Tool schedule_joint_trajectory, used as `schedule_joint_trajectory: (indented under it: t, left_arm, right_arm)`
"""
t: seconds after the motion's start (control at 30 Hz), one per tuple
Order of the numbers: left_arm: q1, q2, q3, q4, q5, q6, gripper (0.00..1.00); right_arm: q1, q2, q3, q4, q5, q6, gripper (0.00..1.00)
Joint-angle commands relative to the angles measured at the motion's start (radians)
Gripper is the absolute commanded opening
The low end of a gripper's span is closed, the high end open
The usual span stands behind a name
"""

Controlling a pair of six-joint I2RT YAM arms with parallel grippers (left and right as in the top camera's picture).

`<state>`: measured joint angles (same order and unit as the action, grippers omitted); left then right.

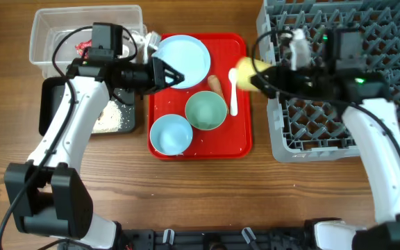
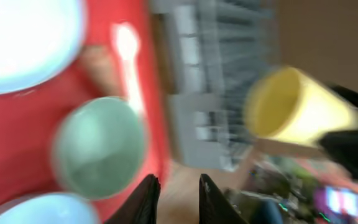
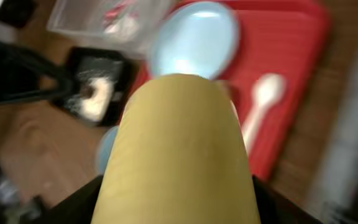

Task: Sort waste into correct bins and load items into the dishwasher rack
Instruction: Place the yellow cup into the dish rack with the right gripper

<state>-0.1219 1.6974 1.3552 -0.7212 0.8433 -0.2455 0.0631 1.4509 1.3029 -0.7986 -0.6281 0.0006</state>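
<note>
Yellow cup (image 1: 247,69) clamped sideways in right gripper (image 1: 264,80), mouth toward red tray (image 1: 238,139), rack (image 1: 367,21) alongside; left gripper (image 1: 173,73) slightly open above plate (image 1: 189,55).

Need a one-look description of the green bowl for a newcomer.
On the wooden table, find the red tray. Two small bowls sit on its half away from the plate. The pale green bowl is the one beside the white spoon; the pale blue bowl is not.

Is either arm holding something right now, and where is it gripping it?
The right gripper holds the yellow cup sideways, clamped near its base; the left gripper holds nothing.
</note>
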Motion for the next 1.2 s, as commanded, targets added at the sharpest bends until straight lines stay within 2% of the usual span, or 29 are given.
schedule_joint_trajectory:
  t: [0.0,0.07,0.13,0.33,0.67,0.73,0.8,0.87,1.03,1.17]
  left_arm:
    - [-0.024,-0.014,0.006,-0.042,-0.324,0.005,0.24]
    - [-0.034,-0.014,0.006,-0.051,-0.407,0.005,0.24]
    - [-0.034,-0.014,0.006,-0.052,-0.419,0.006,0.24]
    - [-0.034,-0.014,0.006,-0.064,-0.434,0.006,0.24]
    - [-0.034,-0.014,0.006,-0.081,-0.452,0.006,0.23]
    - [-0.034,-0.014,0.006,-0.082,-0.452,0.006,0.22]
    - [-0.034,-0.014,0.006,-0.088,-0.452,0.006,0.22]
    - [-0.034,-0.014,0.006,-0.092,-0.452,0.006,0.22]
    - [-0.034,-0.014,0.006,-0.092,-0.452,0.006,0.23]
    - [-0.034,-0.014,0.006,-0.092,-0.452,0.006,0.25]
  right_arm:
    - [-0.018,-0.082,0.098,-0.177,0.389,0.064,0.5]
    - [-0.018,-0.083,0.113,-0.34,0.615,0.182,0.5]
    - [-0.018,-0.065,0.113,-0.459,0.745,0.271,0.5]
    - [-0.018,0.067,0.105,-0.576,0.763,0.29,0.5]
    - [-0.018,0.115,-0.048,-0.462,0.649,0.26,0.5]
    - [-0.017,0.115,-0.053,-0.456,0.649,0.261,0.57]
    - [-0.017,0.115,-0.053,-0.455,0.649,0.261,0.73]
    - [-0.017,0.115,-0.052,-0.445,0.649,0.261,0.79]
    - [-0.017,0.114,-0.038,-0.412,0.634,0.261,0.81]
    - [-0.017,0.096,0.085,-0.434,0.6,0.214,0.81]
